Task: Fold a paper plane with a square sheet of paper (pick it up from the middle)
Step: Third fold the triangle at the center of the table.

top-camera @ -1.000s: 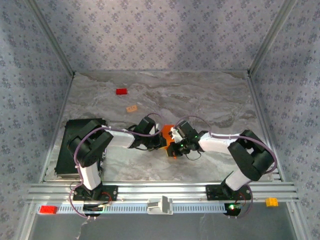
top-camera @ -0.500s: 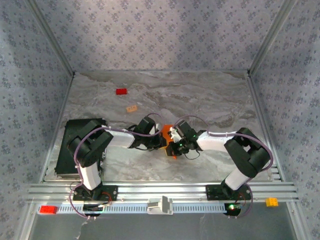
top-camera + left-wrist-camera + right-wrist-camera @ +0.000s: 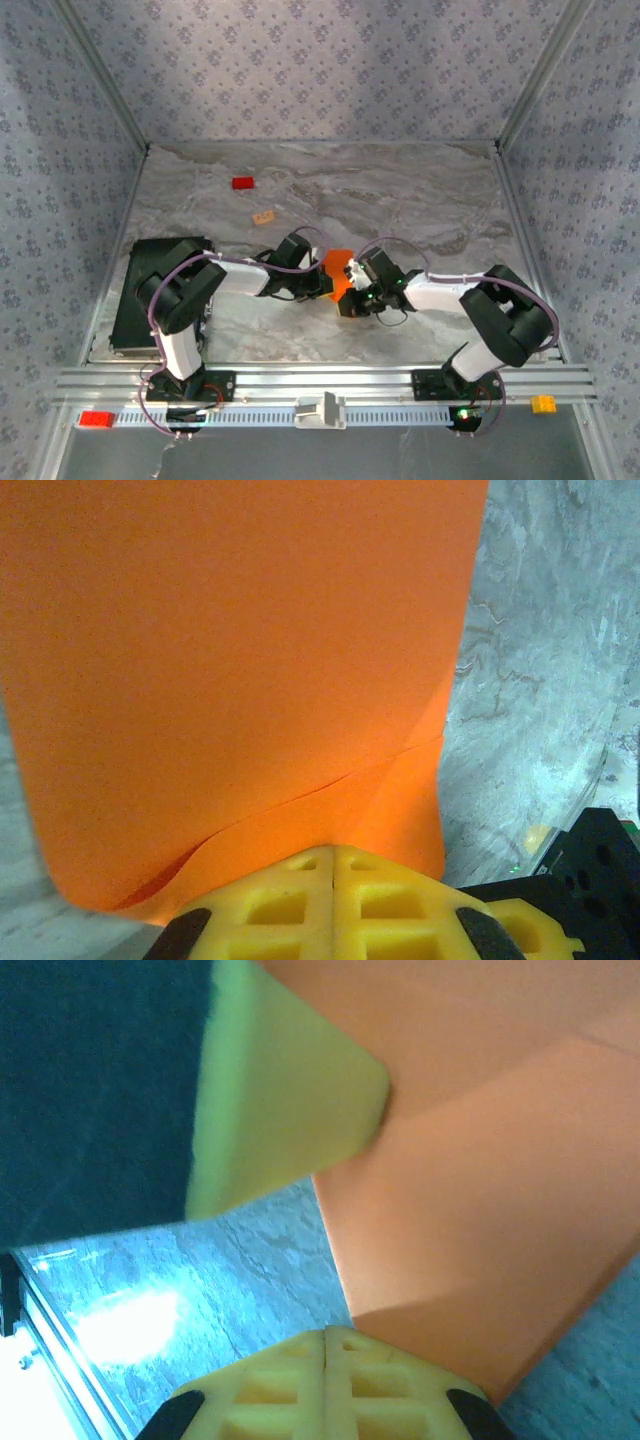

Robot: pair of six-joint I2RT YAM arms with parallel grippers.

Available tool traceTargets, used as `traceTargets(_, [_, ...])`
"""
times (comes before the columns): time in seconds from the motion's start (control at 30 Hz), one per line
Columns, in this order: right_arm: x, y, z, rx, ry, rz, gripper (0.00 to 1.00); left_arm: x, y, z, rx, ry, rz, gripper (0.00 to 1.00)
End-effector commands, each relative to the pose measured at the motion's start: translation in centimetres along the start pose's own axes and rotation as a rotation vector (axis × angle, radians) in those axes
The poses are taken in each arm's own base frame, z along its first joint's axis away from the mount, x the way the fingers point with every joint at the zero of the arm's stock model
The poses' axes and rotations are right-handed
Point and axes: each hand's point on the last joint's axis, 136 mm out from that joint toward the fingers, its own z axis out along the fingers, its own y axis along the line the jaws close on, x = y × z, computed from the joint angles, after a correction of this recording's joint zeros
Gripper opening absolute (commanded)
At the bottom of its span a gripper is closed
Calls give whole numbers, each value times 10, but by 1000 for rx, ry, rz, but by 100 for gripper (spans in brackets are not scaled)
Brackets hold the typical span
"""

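Where bolted side by side at the near edge of the grey marbled table (image 3: 400,190), reach inward and meet a little nearer that edge than the centre. At the near left corner, a black box (image 3: 140,300). No shift in the left arm (image 3: 200,290) since a second ago. On the right arm (image 3: 500,320), elbow swung out toward the right edge, forearm lowered, wrist drawn slightly right. Between the two wrists, the bright orange square sheet of paper (image 3: 337,268), folded over, one layer's edge curving across another in the left wrist view. From above, a broader orange patch than half a second ago. Pinched together on the sheet, yellow tips meeting: the left gripper (image 3: 333,865). Likewise clamped on it: the right gripper (image 3: 325,1345), with one of the left fingers (image 3: 290,1110) against the paper beyond. Toward the far left corner, a red block (image 3: 242,183). Just nearer, a tan block (image 3: 264,216). Both well apart from the sheet.
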Motion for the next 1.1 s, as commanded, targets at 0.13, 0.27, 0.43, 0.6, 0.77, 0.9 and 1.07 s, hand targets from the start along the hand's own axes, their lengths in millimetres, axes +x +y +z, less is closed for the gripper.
traceTargets(0.13, [31, -16, -8, 9, 28, 91, 7, 9, 25, 6, -83, 30, -21, 2])
traceTargets(0.27, [40, -19, -13, 0, 13, 104, 7, 9, 23, 6, -79, 28, -17, 2])
traceTargets(0.43, [24, 4, -32, -46, -35, 93, 7, 8, 22, 5, -75, 26, -16, 2])
traceTargets(0.6, [-4, 27, -45, -79, -92, 53, 7, 8, 20, 5, -71, 25, -9, 2])
traceTargets(0.77, [-26, 27, -29, -69, -86, 62, 6, 8, 20, 5, -70, 23, -14, 2])
traceTargets(0.9, [-31, 21, -14, -51, -55, 82, 6, 7, 19, 5, -69, 24, -10, 2])
traceTargets(1.07, [-14, -1, -4, -8, -6, 130, 5, 7, 18, 5, -69, 25, -10, 2])
